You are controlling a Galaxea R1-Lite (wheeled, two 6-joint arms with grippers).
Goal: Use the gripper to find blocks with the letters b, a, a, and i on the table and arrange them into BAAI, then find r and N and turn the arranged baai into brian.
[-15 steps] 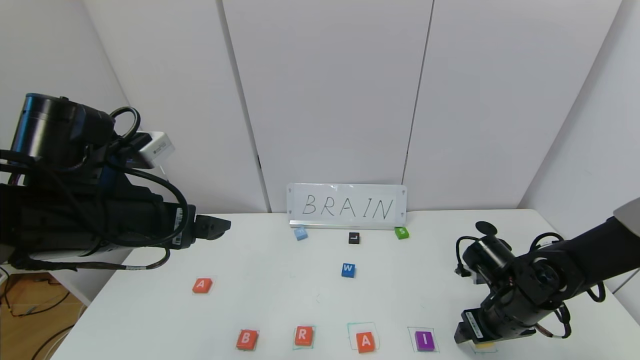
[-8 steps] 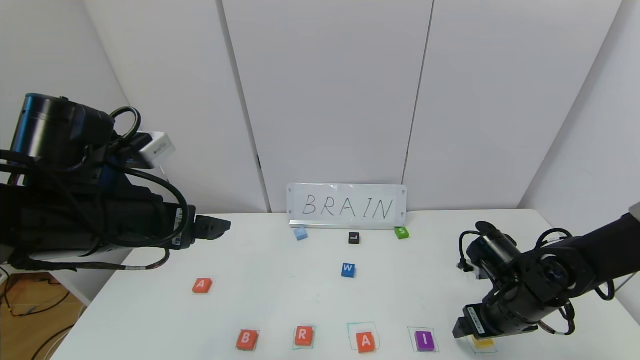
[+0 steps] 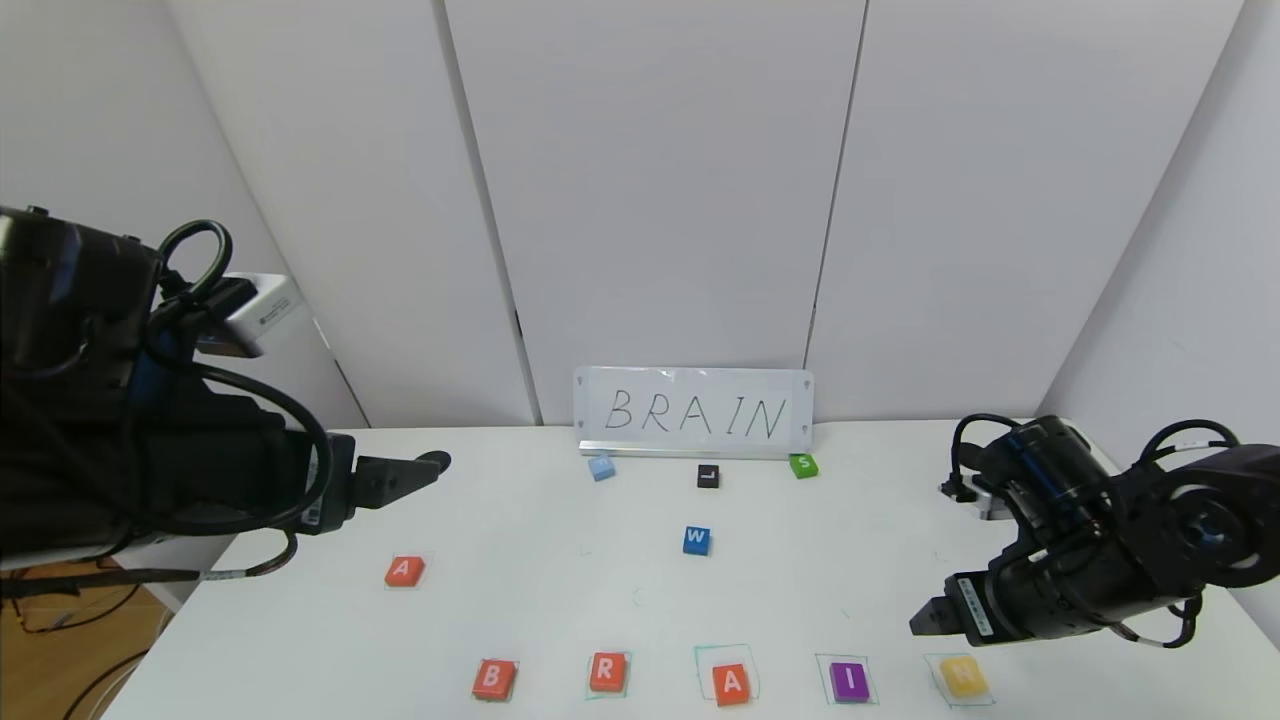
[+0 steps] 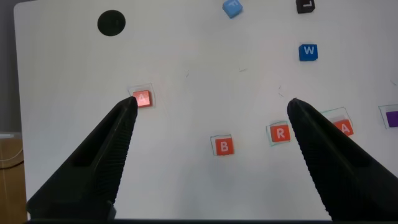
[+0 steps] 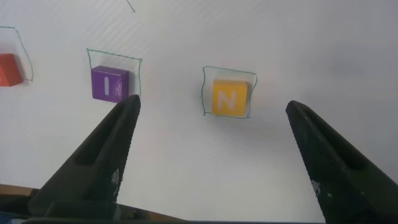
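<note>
Along the front edge of the white table lie an orange-red B, an orange-red R, an orange-red A, a purple I and the yellow N, each in a green drawn square. A second orange-red A lies apart at the left. My right gripper is open and empty, lifted above and behind the N. My left gripper is open and empty, held high over the left side; its view shows the A, B and R.
A white sign reading BRAIN stands at the back. In front of it lie a light blue block, a black block and a green S block. A blue W block lies mid-table. A black hole shows in the left wrist view.
My right gripper has let go of the yellow N in its square and risen back to the right. My left arm has drawn back a little to the left.
</note>
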